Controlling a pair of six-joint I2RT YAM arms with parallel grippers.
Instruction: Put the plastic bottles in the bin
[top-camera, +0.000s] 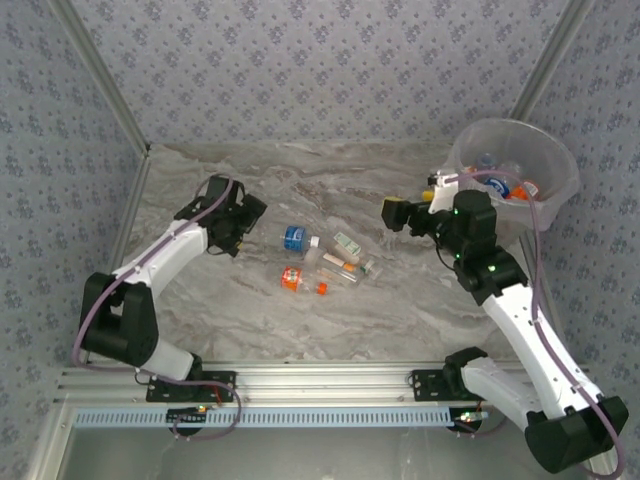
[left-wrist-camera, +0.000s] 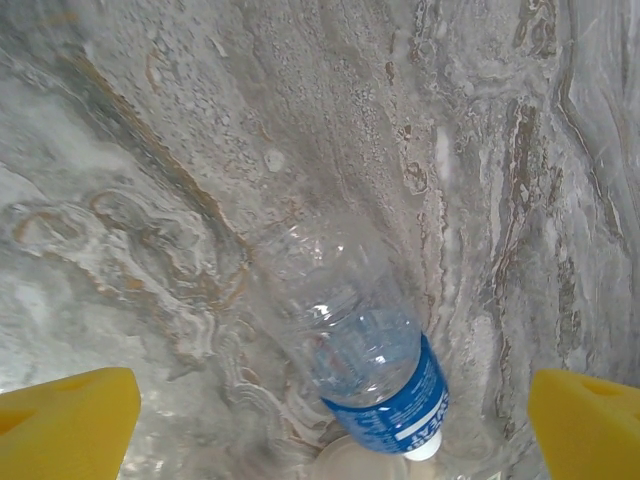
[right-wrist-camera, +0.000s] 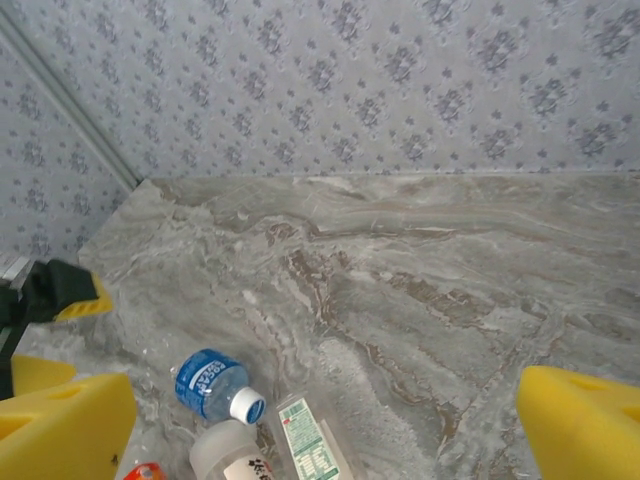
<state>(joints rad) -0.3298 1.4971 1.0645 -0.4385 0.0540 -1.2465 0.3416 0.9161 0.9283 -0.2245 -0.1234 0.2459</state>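
**Left third of the table.** The left gripper (top-camera: 242, 222) hangs over bare marble-patterned table (top-camera: 300, 170), roughly midway between near and far edges. Its yellow pads (left-wrist-camera: 65, 425) stand spread wide with nothing pinched. The wrist view shows them framing the blue-labelled bottle (left-wrist-camera: 380, 380), which lies on its side just beyond them, not touched.

**Centre.** A loose cluster of plastic bottles lies flat:
- the blue-labelled bottle (top-camera: 295, 238) nearest the left gripper;
- an orange-labelled bottle (top-camera: 293, 279) toward the near edge;
- a green-labelled bottle (top-camera: 347, 243) and a pale bottle (top-camera: 338, 262) to their right.

**Handling (judged).**
- The bottles look empty or nearly so, hence light.
- The walls are thin and clear and would dent under a hard squeeze.
- The round bodies are smooth and may roll or slip.
- The best hold is probably across the labelled mid-body, jaws square to the bottle's long axis.

**Writing.**
- The blue label carries white capitals, curving away round the bottle and not fully readable.
- The green label (right-wrist-camera: 310, 440) shows fine print too small to read.
- The pale bottle (right-wrist-camera: 235, 452) bears dark characters, illegible.

**Right third.** The right gripper (top-camera: 393, 213) is held above the table just left of the bin, fingers (right-wrist-camera: 580, 420) spread wide and empty. The bin (top-camera: 560, 190) stands at the right edge near the far corner, with several bottles (top-camera: 510, 185) inside.
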